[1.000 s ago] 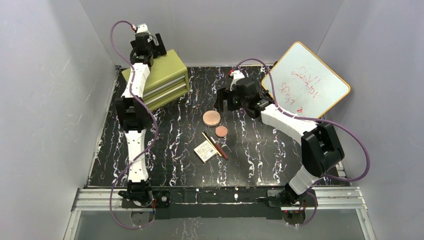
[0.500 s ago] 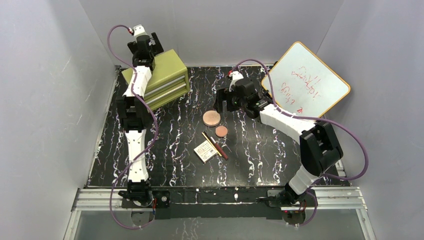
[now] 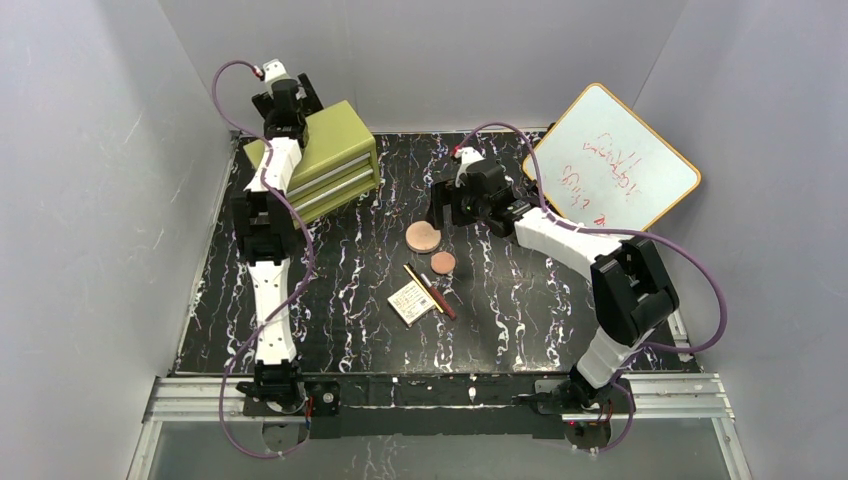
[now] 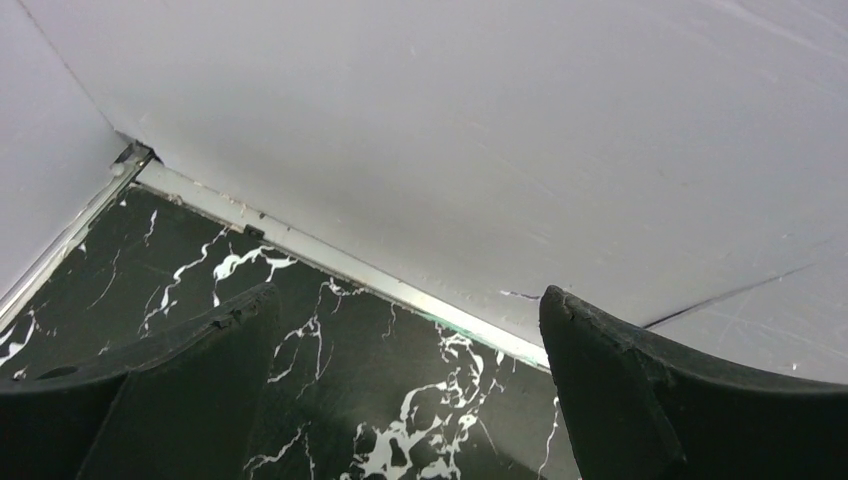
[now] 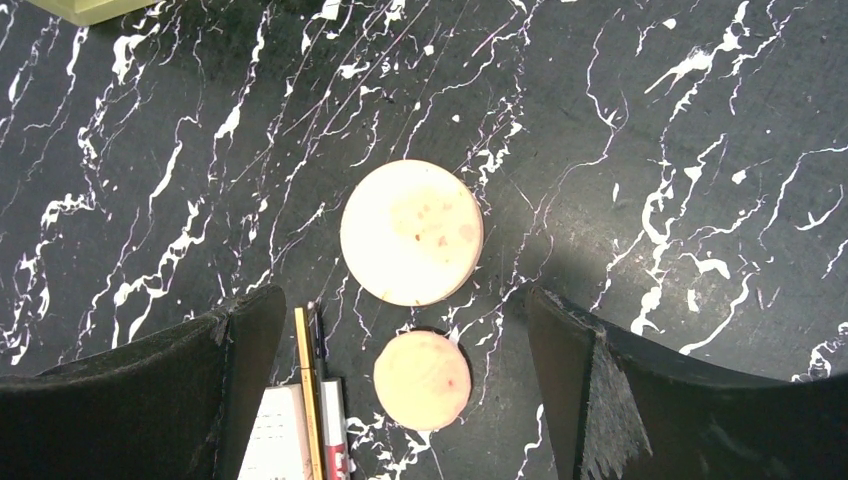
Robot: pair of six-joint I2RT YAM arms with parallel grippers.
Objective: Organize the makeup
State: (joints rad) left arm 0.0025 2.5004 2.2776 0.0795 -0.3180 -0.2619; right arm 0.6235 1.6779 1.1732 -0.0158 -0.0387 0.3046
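Observation:
The makeup lies mid-table: a large pinkish-tan disc (image 3: 423, 237) (image 5: 412, 232), a smaller disc (image 3: 443, 263) (image 5: 421, 380), a cream printed palette (image 3: 412, 301) (image 5: 275, 438), a thin gold pencil (image 3: 418, 283) (image 5: 303, 390) and a dark red pencil (image 3: 441, 300) (image 5: 335, 440). My right gripper (image 3: 439, 207) (image 5: 400, 300) hovers open just behind the large disc, both discs showing between its fingers, nothing held. My left gripper (image 3: 288, 95) (image 4: 410, 295) is open and empty, raised over the back-left corner and facing the back wall.
An olive-green drawer box (image 3: 325, 150) stands at the back left, under the left arm. An orange-framed whiteboard (image 3: 615, 160) leans in the back right corner. Grey walls close in the black marbled table (image 3: 520, 300) on three sides.
The right gripper has barely moved. The left wrist has moved slightly left and toward the front over the drawer box. The makeup has not moved.

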